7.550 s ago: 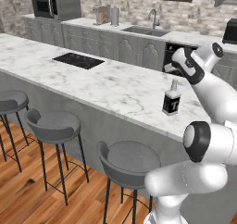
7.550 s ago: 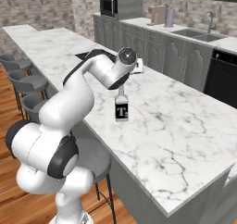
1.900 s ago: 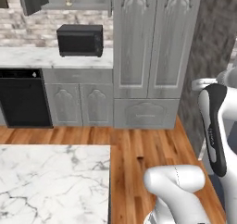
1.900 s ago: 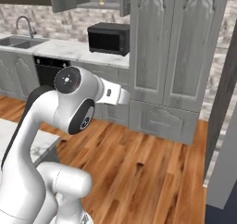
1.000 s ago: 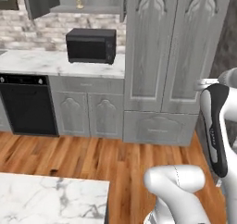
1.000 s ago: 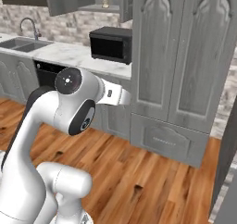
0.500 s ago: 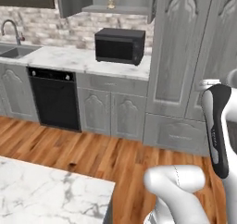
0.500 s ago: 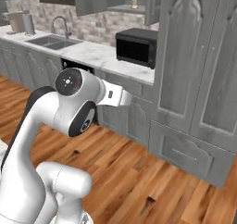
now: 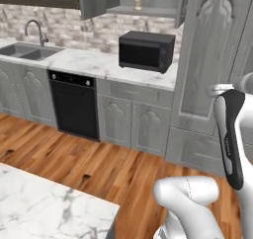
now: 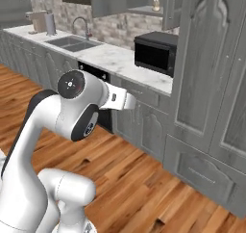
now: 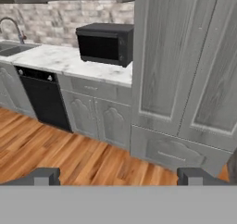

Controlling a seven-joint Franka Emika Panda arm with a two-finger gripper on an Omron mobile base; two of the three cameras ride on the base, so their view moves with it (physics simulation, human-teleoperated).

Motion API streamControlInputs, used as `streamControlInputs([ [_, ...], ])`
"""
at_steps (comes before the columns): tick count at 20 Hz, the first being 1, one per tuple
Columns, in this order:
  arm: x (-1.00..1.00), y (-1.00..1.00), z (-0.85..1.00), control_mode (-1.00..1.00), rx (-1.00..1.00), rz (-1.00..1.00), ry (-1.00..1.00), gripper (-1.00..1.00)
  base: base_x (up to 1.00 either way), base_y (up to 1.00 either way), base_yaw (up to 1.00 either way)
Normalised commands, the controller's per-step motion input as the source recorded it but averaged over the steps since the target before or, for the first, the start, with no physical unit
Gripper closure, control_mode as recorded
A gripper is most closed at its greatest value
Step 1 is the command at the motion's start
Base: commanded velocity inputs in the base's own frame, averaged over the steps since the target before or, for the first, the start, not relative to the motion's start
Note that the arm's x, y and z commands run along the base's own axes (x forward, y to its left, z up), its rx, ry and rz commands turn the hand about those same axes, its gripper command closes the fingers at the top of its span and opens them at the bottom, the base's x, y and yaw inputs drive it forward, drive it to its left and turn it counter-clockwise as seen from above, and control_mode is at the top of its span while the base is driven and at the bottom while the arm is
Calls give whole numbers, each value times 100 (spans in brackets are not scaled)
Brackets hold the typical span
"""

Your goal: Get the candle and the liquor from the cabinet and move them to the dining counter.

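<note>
Gripper with fingers spread fully apart, holding nothing. The candle stands on the shelf of the open cabinet, high above and well beyond the fingertips, over the microwave.

Your robot arm is white and round.
You can see fat, smooth white parts with dark grey joints, a round grey cap with a small red dot, and two dark tips on the tool.

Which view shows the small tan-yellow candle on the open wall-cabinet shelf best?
Right base view: the small tan-yellow candle stands whole on the shelf above the black microwave. Left base view shows it smaller; hand view crops it at the top edge.
</note>
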Motion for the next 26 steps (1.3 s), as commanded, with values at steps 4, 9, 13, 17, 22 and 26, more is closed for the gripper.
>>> streamControlInputs([
  [4,0,0,0,100,0,0,0,-100,28,-53,21],
  [9,0,0,0,100,0,0,0,-100,34,-51,21],
  [13,0,0,0,100,0,0,0,-100,39,-46,21],
  [17,0,0,0,100,0,0,0,-100,53,-41,20],
  [22,0,0,0,100,0,0,0,-100,47,-39,20],
  [26,0,0,0,100,0,0,0,-100,46,-29,21],
])
